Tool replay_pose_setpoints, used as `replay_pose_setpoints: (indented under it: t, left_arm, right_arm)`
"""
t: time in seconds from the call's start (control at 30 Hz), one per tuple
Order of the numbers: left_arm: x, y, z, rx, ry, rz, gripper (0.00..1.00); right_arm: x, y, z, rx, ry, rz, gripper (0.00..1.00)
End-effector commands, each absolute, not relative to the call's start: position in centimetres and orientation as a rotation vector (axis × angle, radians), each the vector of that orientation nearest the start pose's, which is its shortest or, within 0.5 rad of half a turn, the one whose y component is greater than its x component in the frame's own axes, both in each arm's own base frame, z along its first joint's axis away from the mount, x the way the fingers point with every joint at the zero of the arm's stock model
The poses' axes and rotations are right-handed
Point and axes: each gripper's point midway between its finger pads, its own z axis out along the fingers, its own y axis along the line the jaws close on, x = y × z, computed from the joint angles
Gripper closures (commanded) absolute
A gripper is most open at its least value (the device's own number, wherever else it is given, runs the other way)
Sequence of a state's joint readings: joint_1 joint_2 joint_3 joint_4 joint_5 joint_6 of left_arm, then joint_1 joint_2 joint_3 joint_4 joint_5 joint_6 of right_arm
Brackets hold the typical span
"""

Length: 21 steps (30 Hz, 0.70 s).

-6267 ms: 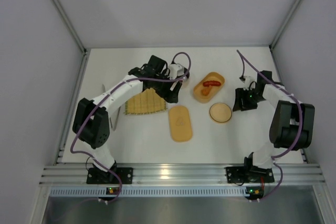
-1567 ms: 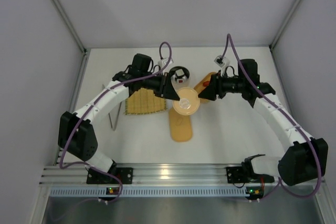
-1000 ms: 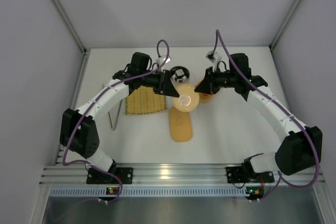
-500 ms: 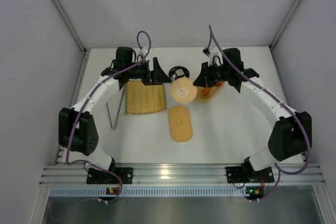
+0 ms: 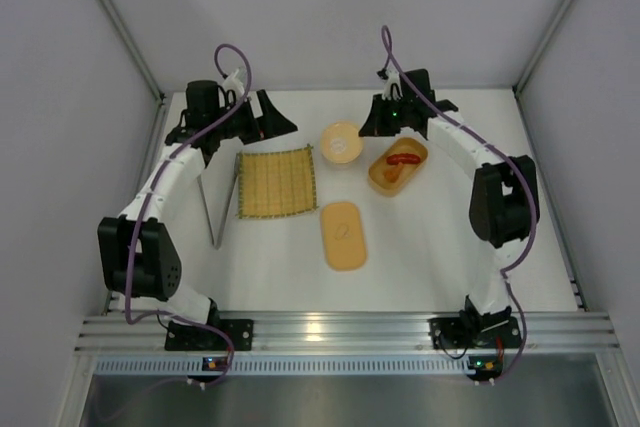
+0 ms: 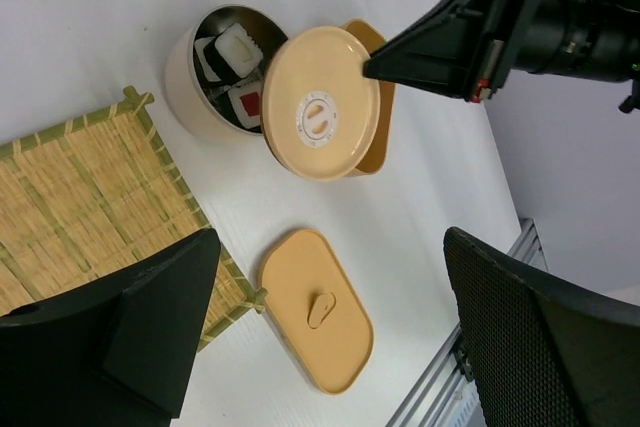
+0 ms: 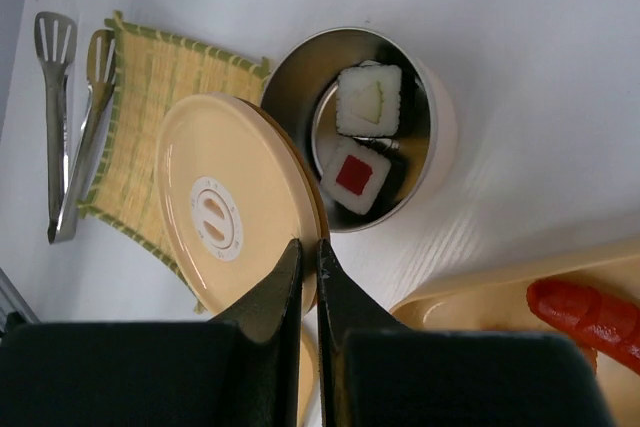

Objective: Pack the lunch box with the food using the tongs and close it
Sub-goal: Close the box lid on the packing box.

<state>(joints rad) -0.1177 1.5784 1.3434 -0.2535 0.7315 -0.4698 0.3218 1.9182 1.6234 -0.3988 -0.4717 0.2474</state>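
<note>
Right end effector (image 7: 310, 247) pinching round tan lid (image 7: 225, 207) by its thin rim over steel bowl (image 7: 290, 72). Grip depth unclear, so lid risks slipping onto the food (image 7: 368, 99). Left end effector (image 6: 332, 247) gaping, empty. Tongs (image 7: 62, 127) lying beside mat (image 7: 140, 137); lunch box (image 5: 383, 179) sitting open.

No readable text or numbers anywhere. Only marks: a plain red square on a white food piece (image 7: 354, 175) and a white disc with two tan slots on the round lid (image 7: 216, 219).

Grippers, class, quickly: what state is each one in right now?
Left gripper: open, holding nothing.
Right gripper: jaws shut on the round lid at its rim.
</note>
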Motion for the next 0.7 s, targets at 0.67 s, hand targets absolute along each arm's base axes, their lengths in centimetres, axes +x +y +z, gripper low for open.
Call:
replay_pose_setpoints:
  t: [0.67]
  left_arm:
    - [40.8, -18.6, 25.7, 0.184, 2.037, -1.131, 0.02]
  right_arm:
    - [54.0, 24.5, 14.2, -0.088, 2.291, 0.889, 1.00]
